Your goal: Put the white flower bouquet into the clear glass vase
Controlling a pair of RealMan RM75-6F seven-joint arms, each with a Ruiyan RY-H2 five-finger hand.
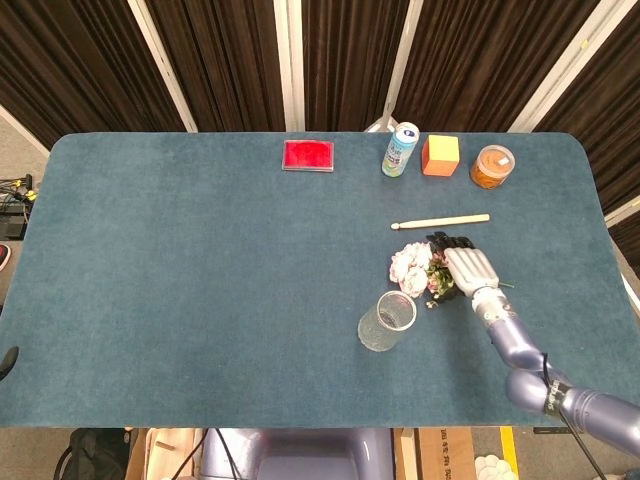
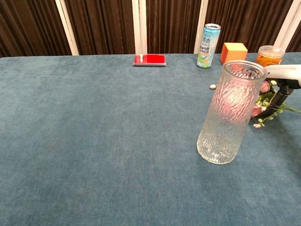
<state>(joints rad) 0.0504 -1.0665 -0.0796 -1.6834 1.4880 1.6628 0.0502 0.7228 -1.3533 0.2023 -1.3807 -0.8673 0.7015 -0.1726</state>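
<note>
Room: dark brown curtain [image 1: 90, 60] with pale upright strips hangs behind the desk; bare floor shows at both far corners in the head view.
Desk: broad top with rounded corners, covered in blue-green felt-like cloth [image 1: 200, 280].
Right arm: grey, jointed, comes in from the lower right corner of the head view.
Clear glass vase [image 1: 386, 321]: ribbed, upright, open mouth up, near the front edge, right of centre.
White flower bouquet [image 1: 412, 267]: lies flat on the cloth just behind and right of the vase, blooms toward the left, green stems toward the right.
Right hand [image 1: 468, 268]: palm down over the stem end of the bouquet, dark fingers reaching into the greenery; whether it grips cannot be told.
Wooden stick [image 1: 440, 221]: lies behind the bouquet.
Back row: red flat case [image 1: 308, 155], drinks can [image 1: 400, 149], orange block [image 1: 440, 155], lidded jar of orange contents [image 1: 491, 166].
</note>
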